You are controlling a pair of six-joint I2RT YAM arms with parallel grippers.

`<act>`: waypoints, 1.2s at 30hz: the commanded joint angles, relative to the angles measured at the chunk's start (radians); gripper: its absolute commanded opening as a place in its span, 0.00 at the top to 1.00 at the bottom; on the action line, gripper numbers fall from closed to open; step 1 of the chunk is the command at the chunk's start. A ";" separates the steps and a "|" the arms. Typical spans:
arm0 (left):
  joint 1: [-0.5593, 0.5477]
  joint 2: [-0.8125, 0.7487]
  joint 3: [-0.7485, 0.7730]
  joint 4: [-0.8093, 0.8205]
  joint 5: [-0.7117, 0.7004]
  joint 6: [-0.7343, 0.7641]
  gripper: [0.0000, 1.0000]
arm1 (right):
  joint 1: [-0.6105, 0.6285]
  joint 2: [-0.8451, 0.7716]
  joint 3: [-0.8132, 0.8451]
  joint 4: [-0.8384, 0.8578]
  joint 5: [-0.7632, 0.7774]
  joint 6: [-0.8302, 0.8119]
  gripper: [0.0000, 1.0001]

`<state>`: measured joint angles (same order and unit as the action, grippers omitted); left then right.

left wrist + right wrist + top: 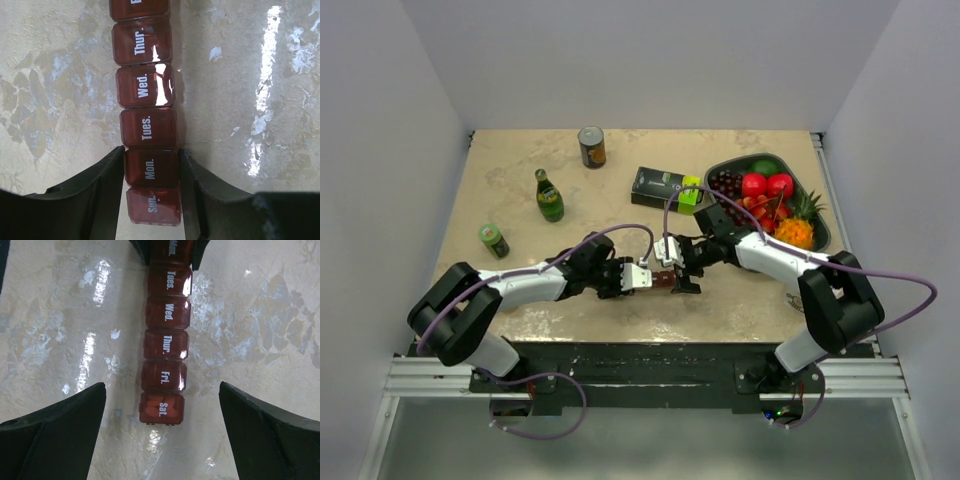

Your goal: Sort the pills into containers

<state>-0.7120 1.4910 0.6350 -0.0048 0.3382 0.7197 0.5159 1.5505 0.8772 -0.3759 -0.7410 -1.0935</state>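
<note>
The containers (147,125) are one dark red strip of day-labelled compartments with shut lids, lying flat on the marbled table. My left gripper (151,155) is shut on the strip at its "Mon." compartment, one finger pressed on each side. In the right wrist view, the strip (165,345) runs away from my right gripper (162,387), which stands open and wide over the "Sat." end. Orange pills (161,409) show through the "Sat." lid. From above, both grippers meet at the strip (660,279) near the table's front middle.
A grey fruit tray (822,222) sits at the back right with a black-and-green box (665,187) beside it. A green bottle (549,196), a can (591,146) and a small green can (493,240) stand on the left half.
</note>
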 commanded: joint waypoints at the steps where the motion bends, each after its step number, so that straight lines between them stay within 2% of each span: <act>1: -0.007 -0.044 -0.004 0.015 0.047 0.024 0.91 | 0.018 0.017 0.008 0.040 0.049 -0.016 0.05; 11: -0.007 -0.074 -0.011 0.016 0.062 0.015 0.92 | 0.058 0.068 0.026 0.037 0.107 -0.003 0.15; 15: -0.007 -0.080 -0.008 0.014 0.071 0.012 0.93 | 0.078 0.097 0.048 0.028 0.138 0.026 0.25; 22: -0.007 -0.081 -0.008 0.011 0.070 0.009 0.93 | 0.101 0.131 0.077 0.023 0.172 0.061 0.35; 25: -0.007 -0.080 -0.008 0.011 0.071 0.007 0.93 | 0.104 0.134 0.086 0.032 0.180 0.090 0.37; 29: -0.007 -0.078 -0.011 0.011 0.073 0.006 0.93 | 0.102 0.146 0.118 0.012 0.177 0.125 0.45; 32: -0.007 -0.081 -0.017 0.011 0.068 0.003 0.93 | 0.102 0.154 0.143 -0.012 0.158 0.139 0.40; 33: -0.007 -0.081 -0.018 0.012 0.067 0.004 0.93 | 0.104 0.154 0.150 -0.038 0.149 0.145 0.30; 36: -0.007 -0.084 -0.029 0.012 0.059 0.007 0.93 | 0.092 0.128 0.166 -0.044 0.108 0.152 0.19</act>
<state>-0.7063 1.4311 0.6201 -0.0387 0.3698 0.7147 0.6041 1.7130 0.9806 -0.4156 -0.5694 -0.9924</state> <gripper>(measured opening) 0.482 0.749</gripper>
